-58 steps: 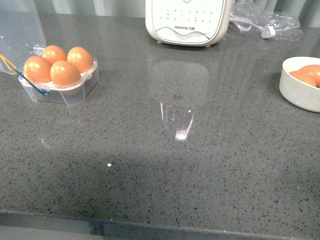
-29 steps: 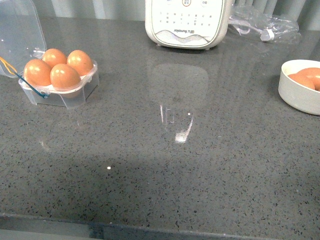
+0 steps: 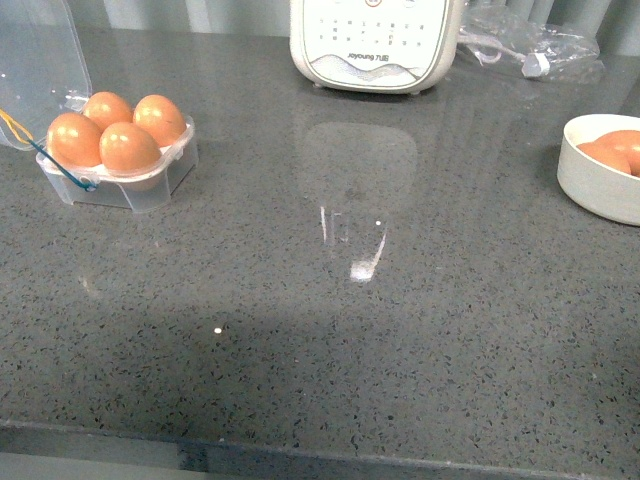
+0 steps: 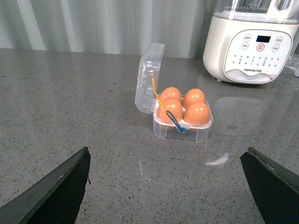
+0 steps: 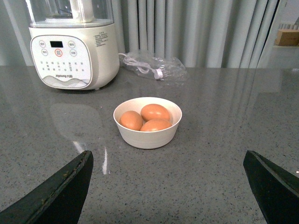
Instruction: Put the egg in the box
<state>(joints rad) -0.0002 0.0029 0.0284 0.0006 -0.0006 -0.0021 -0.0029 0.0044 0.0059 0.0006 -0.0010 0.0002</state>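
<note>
The clear plastic box (image 3: 150, 185) stands at the left of the grey counter with its lid (image 3: 35, 60) swung open, and brown eggs (image 3: 128, 145) fill its cells. Yellow and blue elastic loops (image 4: 174, 122) hang over its front. The left wrist view shows the box (image 4: 183, 131) some way ahead of my open left gripper (image 4: 166, 186), nothing between the fingers. A white bowl (image 5: 147, 135) holding three brown eggs (image 5: 155, 112) sits ahead of my open, empty right gripper (image 5: 168, 186). The front view catches the bowl (image 3: 600, 190) at the right edge, and neither arm shows there.
A white kitchen appliance (image 3: 375, 40) with a button panel stands at the back centre. A crumpled clear bag (image 3: 535, 45) with a cable lies at the back right. The counter's front edge (image 3: 320, 450) runs along the bottom. Curtains (image 5: 201, 32) hang behind the counter.
Only the front camera's view wobbles slightly. The box, the eggs and the bowl stay where they were.
</note>
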